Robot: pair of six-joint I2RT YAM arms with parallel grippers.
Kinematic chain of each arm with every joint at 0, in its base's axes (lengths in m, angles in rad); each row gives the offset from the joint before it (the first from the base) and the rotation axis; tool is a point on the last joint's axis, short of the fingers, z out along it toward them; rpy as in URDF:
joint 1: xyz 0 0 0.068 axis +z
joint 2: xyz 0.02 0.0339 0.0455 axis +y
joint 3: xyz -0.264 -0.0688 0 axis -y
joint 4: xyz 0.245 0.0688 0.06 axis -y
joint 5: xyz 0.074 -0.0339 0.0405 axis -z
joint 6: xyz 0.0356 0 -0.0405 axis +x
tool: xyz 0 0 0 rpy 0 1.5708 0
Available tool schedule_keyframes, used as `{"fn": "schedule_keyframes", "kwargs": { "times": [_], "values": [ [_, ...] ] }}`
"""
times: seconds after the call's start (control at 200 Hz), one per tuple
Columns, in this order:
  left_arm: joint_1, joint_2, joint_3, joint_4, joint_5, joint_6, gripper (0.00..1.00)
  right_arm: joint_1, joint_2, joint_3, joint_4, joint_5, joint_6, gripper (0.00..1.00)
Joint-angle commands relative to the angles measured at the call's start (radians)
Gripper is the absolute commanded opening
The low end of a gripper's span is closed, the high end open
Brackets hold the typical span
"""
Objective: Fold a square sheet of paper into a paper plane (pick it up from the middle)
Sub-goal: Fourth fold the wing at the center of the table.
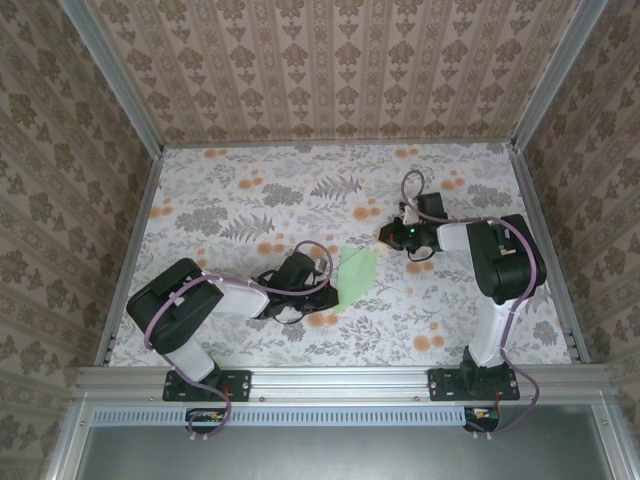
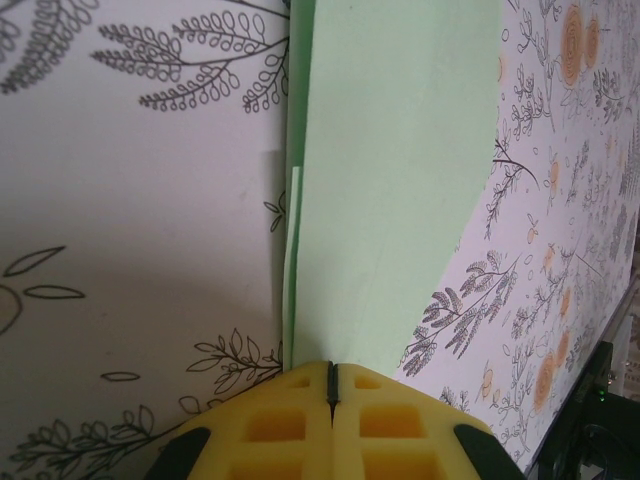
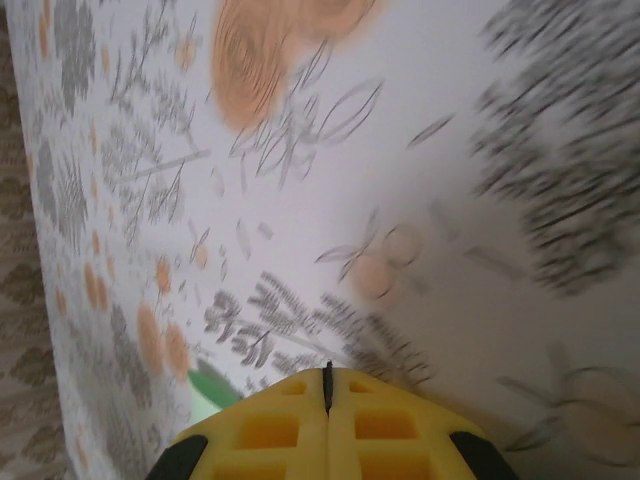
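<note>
Fingertips (image 2: 285, 425) of the left jaws are pressed together with only a dark slit between them. We see the square sheet of paper (image 2: 400, 180) starting right at their tip and running straight ahead, so its long axis lies in line with these jaws. We cannot tell whether its near edge is caught between them or merely lies under them. Along its left side a second layer's edge shows, so we take the sheet to be folded at least once, lying flat on the surface (image 2: 130, 200). From above, the sheet (image 1: 357, 278) lies between the two arms, slanting from near left to far right, with the left arm (image 1: 230, 298) reaching it from the near-left side. Beyond it, the right jaws are likewise pressed together and hold nothing, just beside the sheet's far corner. In the blurred right wrist view a sliver of the sheet (image 3: 208, 392) shows low and left of their fingertips (image 3: 390, 430). We judge the left jaws nearer and better aligned for the coming move, and either pair must spread before gripping the middle.
</note>
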Motion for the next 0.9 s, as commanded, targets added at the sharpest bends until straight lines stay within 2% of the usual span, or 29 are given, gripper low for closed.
{"fn": "schedule_keyframes", "kwargs": {
  "times": [0.0,0.09,0.2,0.355,0.47,0.705,0.895],
  "values": [
    [-0.010,0.067,-0.040,-0.218,-0.004,0.001,0.00,0.018,-0.098,-0.016,-0.030,0.015,-0.020,0.00],
    [-0.010,0.071,-0.034,-0.222,-0.005,0.002,0.00,0.061,-0.195,-0.079,-0.042,0.029,-0.027,0.00],
    [-0.010,0.072,-0.027,-0.227,-0.010,0.004,0.00,0.165,-0.250,-0.129,-0.076,0.061,-0.028,0.00],
    [-0.010,0.071,-0.023,-0.245,-0.015,0.005,0.00,0.318,-0.223,-0.145,-0.105,0.103,-0.027,0.00],
    [-0.009,0.066,-0.019,-0.258,-0.018,0.006,0.00,0.376,-0.168,-0.140,-0.109,0.107,-0.040,0.00],
    [-0.008,0.066,-0.023,-0.265,-0.019,0.002,0.00,0.361,-0.097,-0.118,-0.122,0.125,-0.072,0.00],
    [-0.009,0.069,-0.037,-0.266,-0.018,-0.006,0.00,0.248,-0.031,-0.093,-0.116,0.126,-0.076,0.00]
  ]
}}
